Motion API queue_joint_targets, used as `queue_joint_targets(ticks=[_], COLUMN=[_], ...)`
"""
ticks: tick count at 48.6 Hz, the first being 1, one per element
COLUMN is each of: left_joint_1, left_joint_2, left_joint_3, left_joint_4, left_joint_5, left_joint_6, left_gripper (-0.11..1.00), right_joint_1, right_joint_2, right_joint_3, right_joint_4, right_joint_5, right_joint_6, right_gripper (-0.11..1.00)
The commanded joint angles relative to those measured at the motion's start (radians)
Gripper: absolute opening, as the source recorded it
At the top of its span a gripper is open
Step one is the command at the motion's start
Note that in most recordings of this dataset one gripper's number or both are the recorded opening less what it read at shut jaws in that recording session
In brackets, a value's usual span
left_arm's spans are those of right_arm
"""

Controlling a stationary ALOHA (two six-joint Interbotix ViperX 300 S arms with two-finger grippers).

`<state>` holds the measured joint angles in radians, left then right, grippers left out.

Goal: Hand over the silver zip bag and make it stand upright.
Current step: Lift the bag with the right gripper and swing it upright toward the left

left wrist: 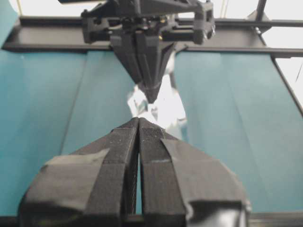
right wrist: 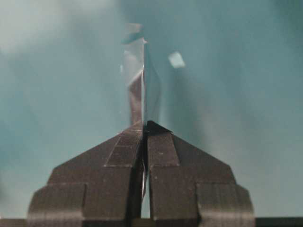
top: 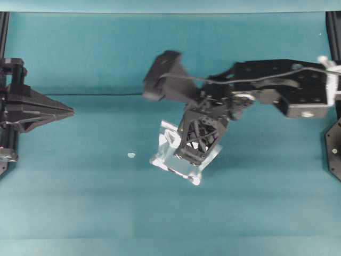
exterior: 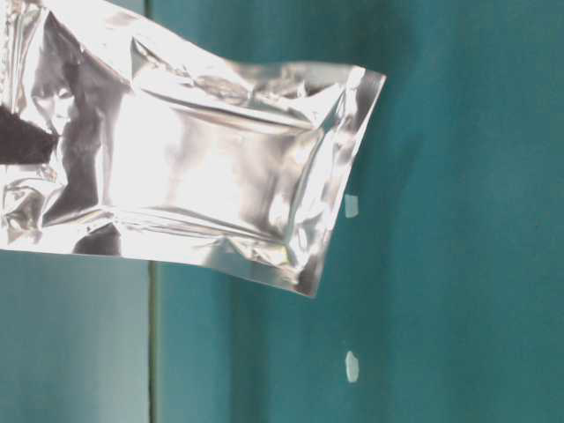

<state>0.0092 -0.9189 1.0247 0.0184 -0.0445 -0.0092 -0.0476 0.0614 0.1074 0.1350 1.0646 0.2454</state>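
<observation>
The silver zip bag (top: 166,160) hangs in the air over the middle of the teal table, crinkled and tilted. My right gripper (top: 194,153) points down from the right and is shut on the bag's edge. In the right wrist view the bag (right wrist: 140,80) runs edge-on away from the shut right gripper (right wrist: 144,125). The upper left of the table-level view is filled by the bag (exterior: 203,176). My left gripper (top: 71,111) rests at the far left, shut and empty, pointing toward the bag. In the left wrist view the left gripper (left wrist: 138,124) faces the bag (left wrist: 164,106) and the right gripper (left wrist: 151,97).
A small white scrap (top: 131,155) lies on the teal cloth left of the bag, also seen as a scrap (right wrist: 176,59). A dark seam (top: 106,94) crosses the cloth. Black frame posts (top: 333,32) stand at the table's side edges.
</observation>
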Motion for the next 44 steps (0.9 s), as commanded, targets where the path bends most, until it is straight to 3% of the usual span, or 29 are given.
queue_joint_targets(ticks=[1, 9, 18, 30, 44], left_joint_1=[0.000, 0.000, 0.000, 0.008, 0.026], left_joint_2=[-0.003, -0.005, -0.005, -0.006, -0.005], left_joint_3=[-0.009, 0.002, 0.021, 0.069, 0.072], left_joint_4=[0.002, 0.002, 0.002, 0.002, 0.002], left_joint_5=[-0.002, 0.000, 0.000, 0.000, 0.000], left_joint_6=[-0.002, -0.014, -0.029, -0.031, -0.034], left_gripper=[0.00, 0.00, 0.00, 0.00, 0.00], right_joint_1=[-0.002, -0.002, 0.009, 0.025, 0.041], right_joint_2=[0.011, 0.043, 0.063, 0.094, 0.120], right_joint_3=[-0.061, -0.107, -0.112, -0.110, -0.115], right_joint_4=[-0.026, -0.097, -0.130, -0.143, -0.144], right_joint_5=[0.046, 0.072, 0.052, 0.000, -0.002], right_joint_6=[-0.074, -0.164, -0.219, -0.321, -0.344], right_gripper=[0.01, 0.01, 0.01, 0.01, 0.01])
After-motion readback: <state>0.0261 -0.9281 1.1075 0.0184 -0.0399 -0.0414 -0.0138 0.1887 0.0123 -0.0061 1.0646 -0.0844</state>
